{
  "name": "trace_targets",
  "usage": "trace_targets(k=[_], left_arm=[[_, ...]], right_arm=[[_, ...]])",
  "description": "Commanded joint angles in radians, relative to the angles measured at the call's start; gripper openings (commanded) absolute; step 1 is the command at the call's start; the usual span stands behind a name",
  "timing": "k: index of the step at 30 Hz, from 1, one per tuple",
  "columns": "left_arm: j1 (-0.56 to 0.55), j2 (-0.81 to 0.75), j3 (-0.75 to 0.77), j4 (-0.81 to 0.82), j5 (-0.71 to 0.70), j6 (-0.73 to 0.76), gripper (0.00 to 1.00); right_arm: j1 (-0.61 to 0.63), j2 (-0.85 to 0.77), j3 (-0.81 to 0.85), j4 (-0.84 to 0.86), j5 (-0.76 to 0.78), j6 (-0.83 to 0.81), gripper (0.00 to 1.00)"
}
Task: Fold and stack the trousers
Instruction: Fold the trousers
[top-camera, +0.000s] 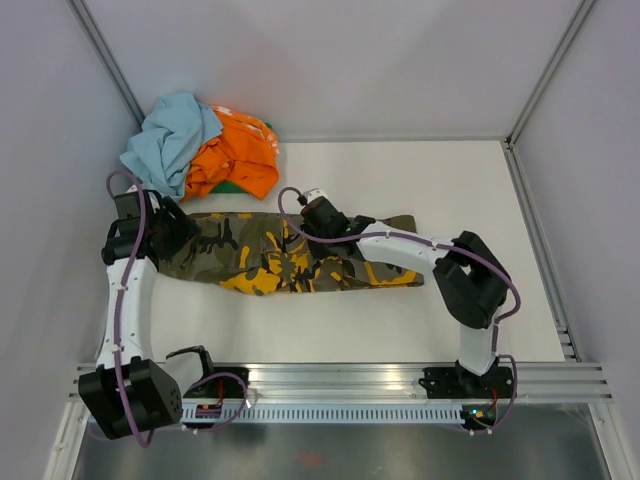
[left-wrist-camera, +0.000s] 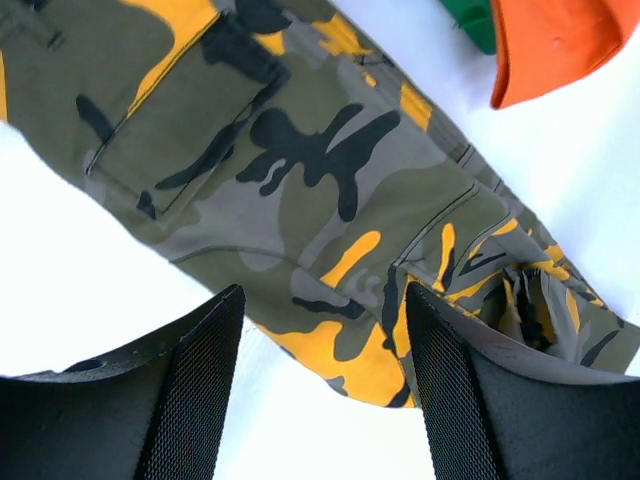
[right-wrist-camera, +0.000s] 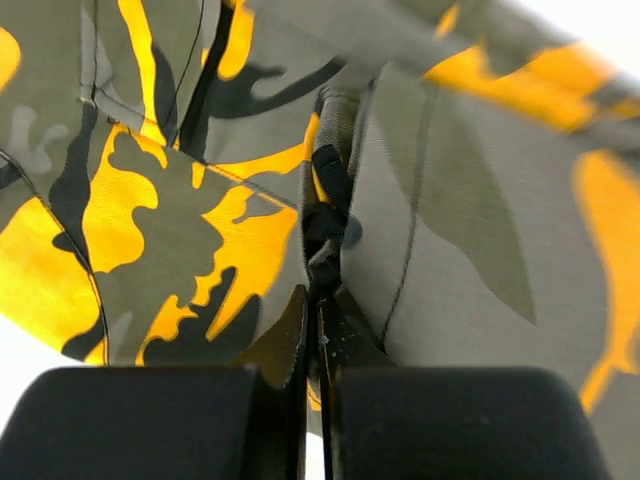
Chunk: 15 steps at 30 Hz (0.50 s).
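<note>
Now | left hand (left-wrist-camera: 325, 297) spread apart above trousers (top-camera: 280, 256) | right hand (right-wrist-camera: 318, 335) clenched on trousers

Clothes pile (top-camera: 205, 150) in far-L corner beside trousers (top-camera: 250, 250); open tabletop (top-camera: 440, 190) far R

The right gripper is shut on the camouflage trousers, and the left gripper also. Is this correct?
Not quite. The left gripper is open above the trousers, as the left wrist view shows; the right gripper is indeed shut on them.
</note>
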Motion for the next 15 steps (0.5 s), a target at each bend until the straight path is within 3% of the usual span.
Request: trace_targets(k=[1,6,15], left_arm=[[0.013,-0.044,-0.046,-0.009,0.055,-0.024,0.71],[0.013,-0.085,-0.124,-0.018,0.079,-0.021,0.71],[0.014,-0.094,-0.132,-0.018,0.068,-0.006,0.71]], right_arm=[[0.006,0.044,0.052,0.12,-0.044,0.129,0.0],[0.028,0.096,0.146,0.155,-0.038,0.212,0.0],[0.041,-0.036,0.078,0.31,-0.049,0.272,0.0]])
